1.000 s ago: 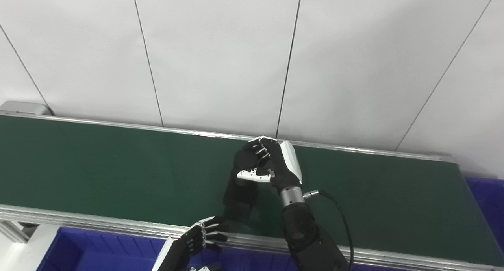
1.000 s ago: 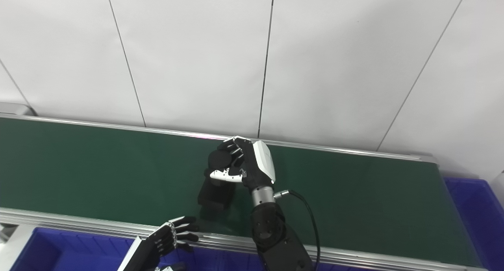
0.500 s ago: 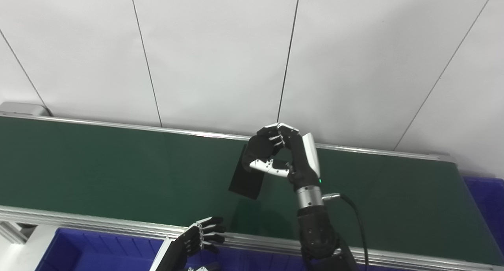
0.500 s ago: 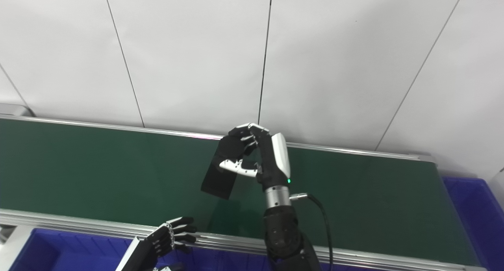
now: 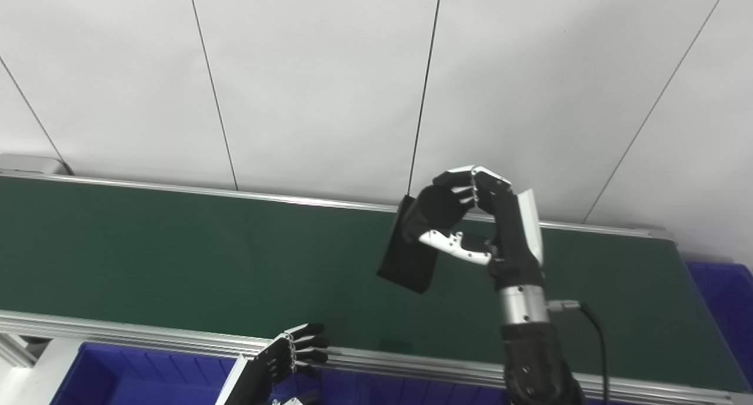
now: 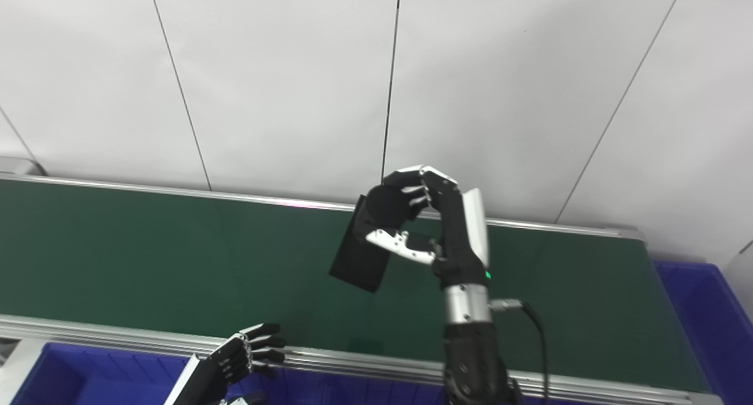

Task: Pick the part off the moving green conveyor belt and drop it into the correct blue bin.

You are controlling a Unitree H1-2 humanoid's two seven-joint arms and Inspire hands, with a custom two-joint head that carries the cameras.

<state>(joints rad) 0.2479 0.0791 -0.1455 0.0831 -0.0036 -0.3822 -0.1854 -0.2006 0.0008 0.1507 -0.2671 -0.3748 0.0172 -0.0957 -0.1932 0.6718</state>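
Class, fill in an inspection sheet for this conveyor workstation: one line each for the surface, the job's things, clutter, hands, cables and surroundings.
Surface: green conveyor belt between metal rails, nothing lying on it.
Job's things: flat black part held above the belt; blue bin below the near rail, another blue bin at the belt's right end.
Clutter: nothing seen.
Hands: right hand shut on the black part; left hand holds nothing, fingers curled at the near rail.
Cables: black cable plugged in at the right wrist.
Surroundings: white panelled wall behind the belt.
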